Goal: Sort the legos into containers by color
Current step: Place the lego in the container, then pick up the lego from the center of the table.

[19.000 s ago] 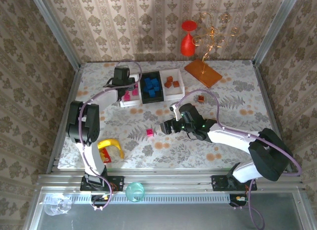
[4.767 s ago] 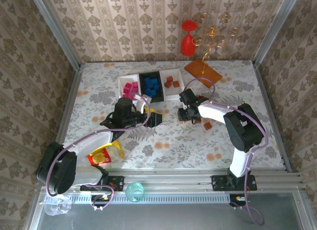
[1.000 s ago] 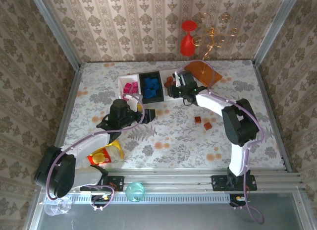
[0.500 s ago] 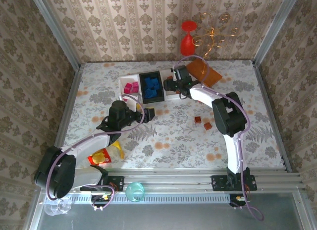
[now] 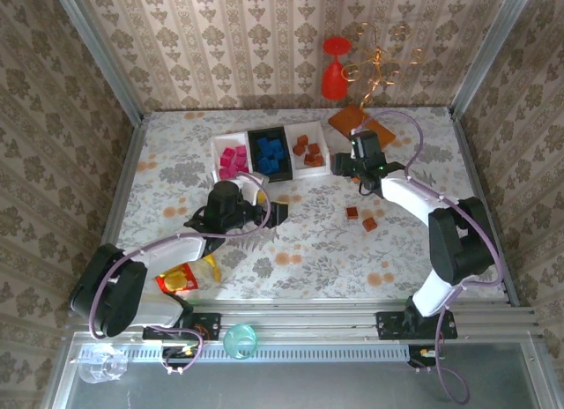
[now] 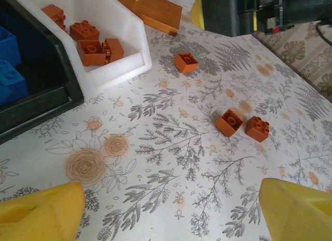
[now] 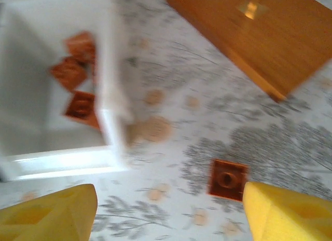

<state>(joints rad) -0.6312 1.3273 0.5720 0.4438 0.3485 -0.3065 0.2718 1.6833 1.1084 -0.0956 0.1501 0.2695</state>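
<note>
The left end effector [image 6: 166, 215] hangs low over the table [image 5: 300, 250], its yellow fingers [image 6: 36, 212] spread wide with nothing between them. Just beyond it two loose brown bricks [image 6: 230, 122] lie side by side, and a third brown brick [image 6: 185, 62] sits alone, nearer the trays. The right end effector [image 7: 168, 215] hovers above that third brick, also wide open and empty, beside the orange board [image 7: 259, 38]. Farthest back, three trays stand in a row. The left white tray [image 5: 214, 149] holds pink bricks [image 5: 233, 160], the black tray [image 5: 267, 132] holds blue bricks [image 5: 270, 153], and the right white tray [image 5: 310, 129] holds sorted brown bricks [image 5: 307, 149]. Half a second earlier the right end effector was over that right tray; now it sits to the tray's right, above the third brick
</note>
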